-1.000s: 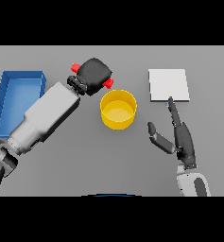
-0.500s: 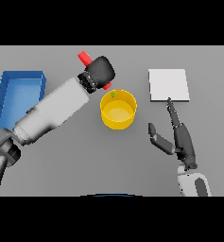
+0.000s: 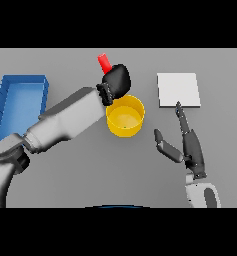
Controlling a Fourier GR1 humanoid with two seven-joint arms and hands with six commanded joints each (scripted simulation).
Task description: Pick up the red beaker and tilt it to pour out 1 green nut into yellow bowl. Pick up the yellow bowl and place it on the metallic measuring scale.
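My left hand [image 3: 117, 81] is shut on the red beaker [image 3: 104, 63], held above the table just behind the far left rim of the yellow bowl [image 3: 125, 116]. Only the beaker's upper end shows past the hand. The bowl stands on the table at the centre; I see a green nut in it. The metallic measuring scale [image 3: 178, 90] is a flat pale square to the right of the bowl. My right hand [image 3: 189, 145] is open, fingers straight, above the table to the right of the bowl and just in front of the scale.
A blue tray [image 3: 20, 103] stands at the left side of the table. My left forearm [image 3: 65, 122] reaches from the lower left across the table to the bowl.
My left hand has moved right with the red beaker, from left of the bowl to behind its rim, and the beaker is now tipped toward the bowl. The right hand has barely moved.
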